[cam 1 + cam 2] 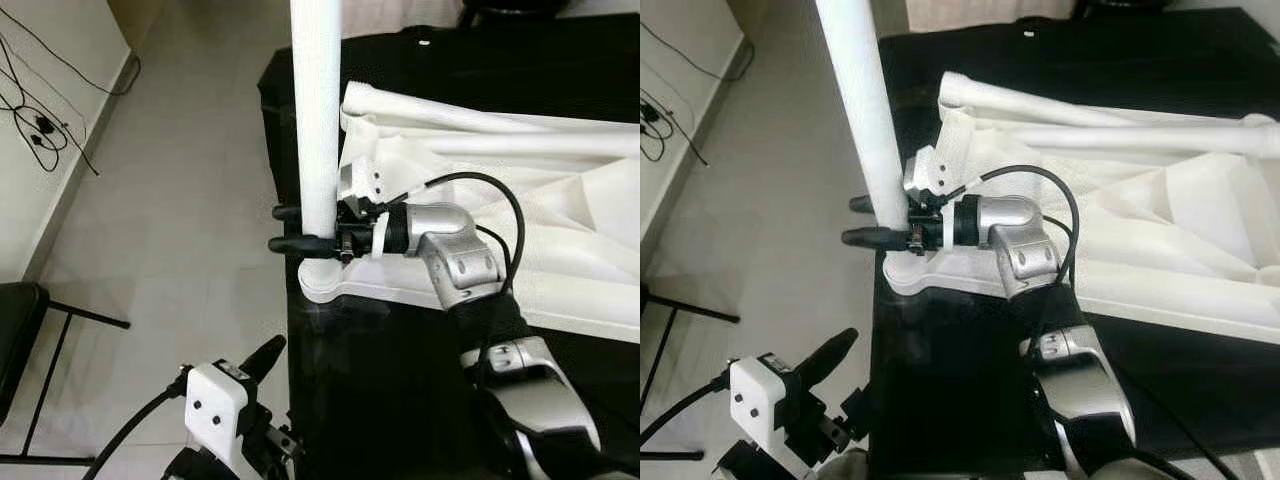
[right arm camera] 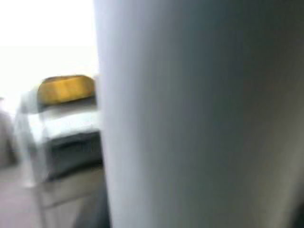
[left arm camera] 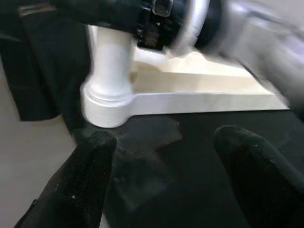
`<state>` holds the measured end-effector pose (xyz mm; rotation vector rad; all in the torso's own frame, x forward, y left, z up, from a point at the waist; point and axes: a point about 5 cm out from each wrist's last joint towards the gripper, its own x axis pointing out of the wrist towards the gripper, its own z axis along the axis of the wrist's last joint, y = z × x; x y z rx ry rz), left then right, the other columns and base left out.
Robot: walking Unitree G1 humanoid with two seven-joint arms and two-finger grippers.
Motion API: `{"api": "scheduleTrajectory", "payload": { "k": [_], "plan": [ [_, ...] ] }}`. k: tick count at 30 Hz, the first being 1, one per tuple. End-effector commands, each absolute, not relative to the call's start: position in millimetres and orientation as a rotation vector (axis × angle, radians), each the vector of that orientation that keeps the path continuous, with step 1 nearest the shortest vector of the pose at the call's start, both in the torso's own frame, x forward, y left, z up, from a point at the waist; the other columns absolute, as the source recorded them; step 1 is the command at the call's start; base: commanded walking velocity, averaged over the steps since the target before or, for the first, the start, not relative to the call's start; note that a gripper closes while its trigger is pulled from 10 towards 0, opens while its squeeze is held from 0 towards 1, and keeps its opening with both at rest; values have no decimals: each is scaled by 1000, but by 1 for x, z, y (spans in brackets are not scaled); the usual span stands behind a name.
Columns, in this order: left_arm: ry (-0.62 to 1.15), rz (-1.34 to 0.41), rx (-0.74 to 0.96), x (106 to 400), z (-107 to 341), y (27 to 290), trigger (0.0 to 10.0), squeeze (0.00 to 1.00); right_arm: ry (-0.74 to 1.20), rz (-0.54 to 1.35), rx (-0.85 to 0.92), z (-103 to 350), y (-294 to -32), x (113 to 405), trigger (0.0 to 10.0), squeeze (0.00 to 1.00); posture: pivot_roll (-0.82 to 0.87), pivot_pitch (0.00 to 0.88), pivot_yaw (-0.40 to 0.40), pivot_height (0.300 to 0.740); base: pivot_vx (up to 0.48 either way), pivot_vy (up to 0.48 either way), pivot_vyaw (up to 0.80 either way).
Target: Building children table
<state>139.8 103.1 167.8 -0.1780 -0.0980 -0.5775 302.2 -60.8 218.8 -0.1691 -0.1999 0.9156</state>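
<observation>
A white table leg stands upright in the round corner socket of the white children's tabletop, which lies upside down on a black surface. My right gripper is shut on the leg just above the socket, one black finger on each side. The leg's white surface looms close in the right wrist view. My left gripper hangs low at the near left edge, open and holding nothing. Its fingers point toward the socket.
Two more white legs lie across the tabletop at the back. Pale tiled floor runs to the left, with black cables along the wall and a black chair at the far left.
</observation>
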Motion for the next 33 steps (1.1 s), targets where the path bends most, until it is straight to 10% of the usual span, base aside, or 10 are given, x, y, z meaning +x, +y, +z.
{"api": "scheduleTrajectory", "payload": {
  "k": [1,10,11,14,15,24,29,30,33],
  "plan": [
    [-75,-578,-171,140,164,105,10000,0,-92,722,-197,202,-62,289,0,0,23,258,57,740,0,0,0],
    [-91,-571,-159,152,160,107,10000,0,-131,560,-196,200,-65,295,0,0,33,205,34,740,0,0,0],
    [-101,-557,-157,154,160,107,10000,0,-123,575,-212,204,-66,301,10000,0,33,203,28,740,0,0,0],
    [-103,-556,-159,155,160,107,10000,0,-114,581,-212,208,-67,302,10000,0,18,210,24,740,0,0,0],
    [-103,-562,-162,155,161,107,10000,0,-139,634,-205,215,-63,301,10000,1000,12,214,24,740,0,0,0],
    [-101,-572,-168,154,161,105,10000,0,-301,949,-126,250,-47,310,10000,1000,16,219,25,740,0,0,0],
    [-99,-571,-168,152,160,104,10000,0,-278,1449,-281,251,-45,311,10000,1000,26,221,26,740,0,0,0],
    [-99,-570,-168,152,160,104,10000,0,-233,1557,-333,248,-45,313,10000,0,33,222,25,740,0,0,0],
    [-99,-570,-168,152,160,104,10000,0,-196,1610,-348,246,-44,316,10000,0,36,222,24,740,0,0,0]
  ]
}}
